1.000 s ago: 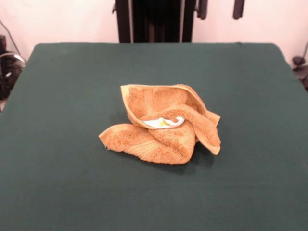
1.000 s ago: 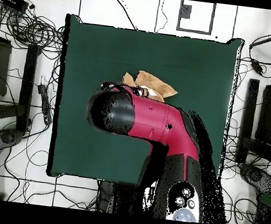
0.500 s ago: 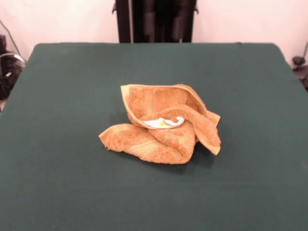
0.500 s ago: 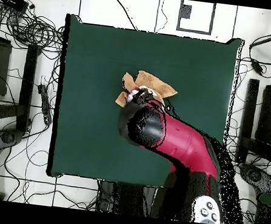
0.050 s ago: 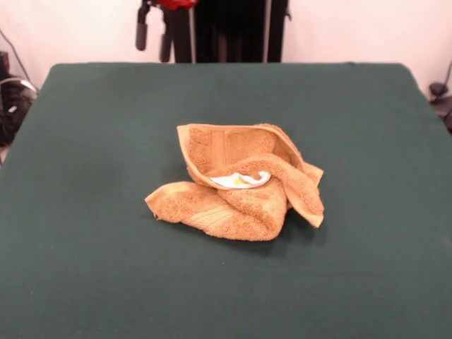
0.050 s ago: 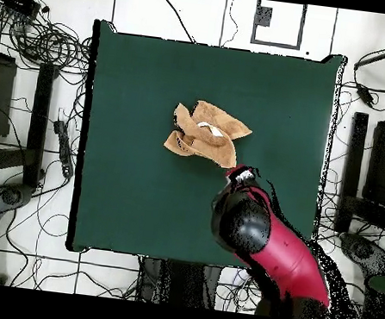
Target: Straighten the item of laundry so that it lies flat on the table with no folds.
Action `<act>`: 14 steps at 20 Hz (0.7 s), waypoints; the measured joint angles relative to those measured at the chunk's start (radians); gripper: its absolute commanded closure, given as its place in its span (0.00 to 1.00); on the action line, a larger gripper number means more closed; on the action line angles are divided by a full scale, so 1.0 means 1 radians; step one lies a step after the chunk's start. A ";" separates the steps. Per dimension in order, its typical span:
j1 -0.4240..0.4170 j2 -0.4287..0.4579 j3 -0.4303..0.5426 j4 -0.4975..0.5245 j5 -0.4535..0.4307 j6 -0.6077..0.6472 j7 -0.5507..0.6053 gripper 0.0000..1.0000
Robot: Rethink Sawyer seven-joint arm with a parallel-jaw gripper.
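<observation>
Towel [image 5: 238, 183]: crumpled in a folded heap near the middle of the table [image 5: 85, 268], white label [image 5: 240, 180] showing on top.
Gripper [image 5: 153, 34]: raised, clear of the towel; fingers parted, holding nothing.

No readable text, perhaps some on the towel's white label [image 5: 241, 181]

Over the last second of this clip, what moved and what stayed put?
The arm swung across in the overhead view, from over the towel toward the picture's right, uncovering it; in the front view its gripper now shows at the top left. Nothing was grasped. The crumpled towel on the table kept its shape and place.
</observation>
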 measured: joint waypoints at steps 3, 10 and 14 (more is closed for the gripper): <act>0.024 0.019 -0.029 0.029 0.042 -0.010 0.041 0.00; 0.277 0.052 -0.158 0.001 0.129 0.077 0.128 0.00; 0.386 0.069 -0.184 -0.054 0.131 0.174 0.147 0.00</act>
